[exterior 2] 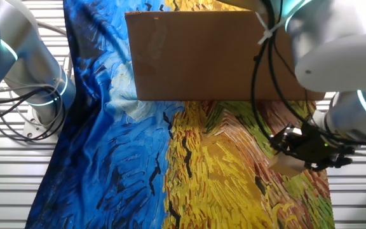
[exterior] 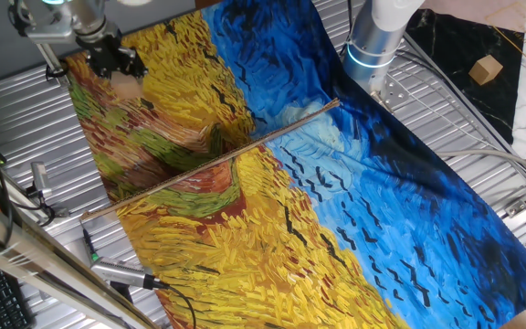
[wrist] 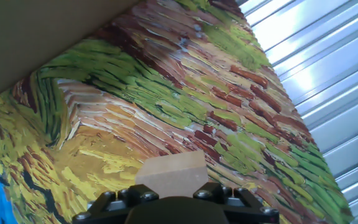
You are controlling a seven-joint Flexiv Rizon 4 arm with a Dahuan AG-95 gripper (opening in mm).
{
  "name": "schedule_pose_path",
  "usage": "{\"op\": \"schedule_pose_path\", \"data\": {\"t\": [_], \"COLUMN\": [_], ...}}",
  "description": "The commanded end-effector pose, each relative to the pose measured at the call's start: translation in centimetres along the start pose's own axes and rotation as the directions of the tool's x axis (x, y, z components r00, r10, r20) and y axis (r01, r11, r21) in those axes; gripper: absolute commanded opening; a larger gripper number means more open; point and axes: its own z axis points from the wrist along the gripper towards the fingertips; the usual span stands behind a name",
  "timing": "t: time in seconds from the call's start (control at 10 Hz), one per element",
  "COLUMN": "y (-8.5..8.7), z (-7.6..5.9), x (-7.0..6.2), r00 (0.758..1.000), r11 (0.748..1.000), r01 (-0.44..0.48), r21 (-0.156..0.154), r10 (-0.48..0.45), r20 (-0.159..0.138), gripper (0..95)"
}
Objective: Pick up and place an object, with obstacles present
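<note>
The object, a light tan wooden cube (wrist: 173, 171), sits between the fingers of my gripper (wrist: 173, 188), which is shut on it. In one fixed view the gripper (exterior: 120, 77) hangs over the far left corner of the painted cloth with the cube (exterior: 123, 87) just below it. The other fixed view shows the gripper (exterior 2: 294, 158) and cube (exterior 2: 288, 165) well above the cloth at the right. The obstacle is a brown cardboard panel (exterior 2: 202, 57) standing upright, seen edge-on as a thin line (exterior: 213, 160) across the cloth.
A Van Gogh print cloth (exterior: 336, 210) covers the slatted metal table (exterior: 7, 119). A second arm's base (exterior: 373, 41) stands at the back. Another tan block (exterior: 487, 68) lies on a dark mat at the far right. Tools lie near the front left edge (exterior: 121, 272).
</note>
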Motion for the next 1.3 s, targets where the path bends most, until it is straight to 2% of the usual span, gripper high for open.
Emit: {"op": "schedule_pose_path", "data": {"t": [0.1,0.4,0.6,0.8,0.9,1.0,1.1,1.3], "y": [0.2,0.2,0.2,2.4,3.3,4.5,5.1,7.9], "z": [0.0,0.0,0.0,-2.7,-3.7,-4.9,-5.5,-7.7], "x": [0.1,0.1,0.1,-1.8,-2.6,-3.1,-3.3,-3.9], "r00": [1.000,0.999,1.000,0.999,0.999,0.999,0.998,0.996], "r11": [1.000,0.999,1.000,1.000,0.999,0.999,0.998,0.996], "r01": [0.000,-0.036,-0.017,-0.031,-0.035,-0.046,-0.055,-0.088], "r21": [-0.003,0.003,-0.004,0.001,0.004,0.003,0.002,0.003], "r10": [0.000,0.036,0.017,0.031,0.035,0.046,0.055,0.088], "r20": [0.007,-0.002,0.005,-0.010,-0.015,-0.012,-0.011,-0.012], "gripper": [0.0,0.0,0.0,0.0,0.0,0.0,0.0,0.0]}}
